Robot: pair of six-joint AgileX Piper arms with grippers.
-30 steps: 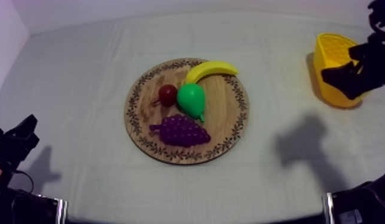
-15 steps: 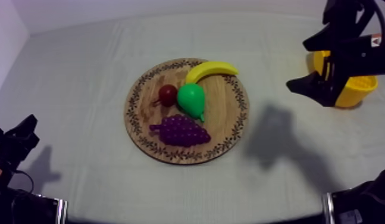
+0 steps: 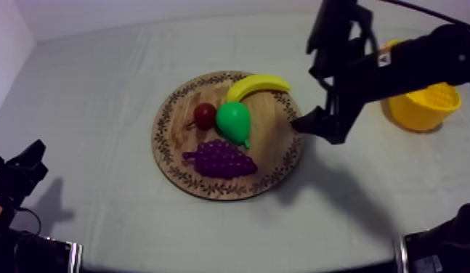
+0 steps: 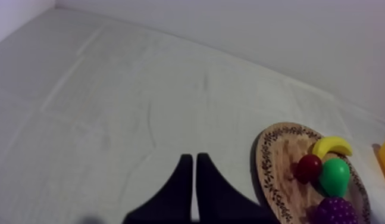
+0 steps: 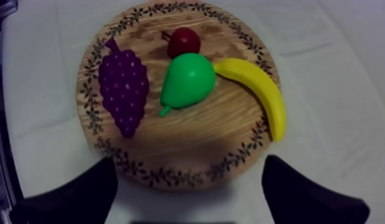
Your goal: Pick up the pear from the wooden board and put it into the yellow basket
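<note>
A green pear (image 3: 234,122) lies at the middle of the round wooden board (image 3: 179,109), between a small red fruit (image 3: 204,115), a banana (image 3: 256,85) and purple grapes (image 3: 219,160). My right gripper (image 3: 316,128) hovers over the board's right rim, open with nothing between its fingers; its own view looks down on the pear (image 5: 187,81) and the board (image 5: 230,143). The yellow basket (image 3: 426,102) stands at the far right, partly behind the right arm. My left gripper (image 4: 191,173) rests low at the table's left, fingers together as a narrow wedge.
The board (image 4: 272,161) with its fruit lies well to the right of the left gripper, and cloth stretches between them. The right arm's shadow (image 3: 332,196) falls on the cloth beside the board.
My right arm has swung from the basket leftward across the table to the board's right rim. The fruit and the left arm have stayed still.
</note>
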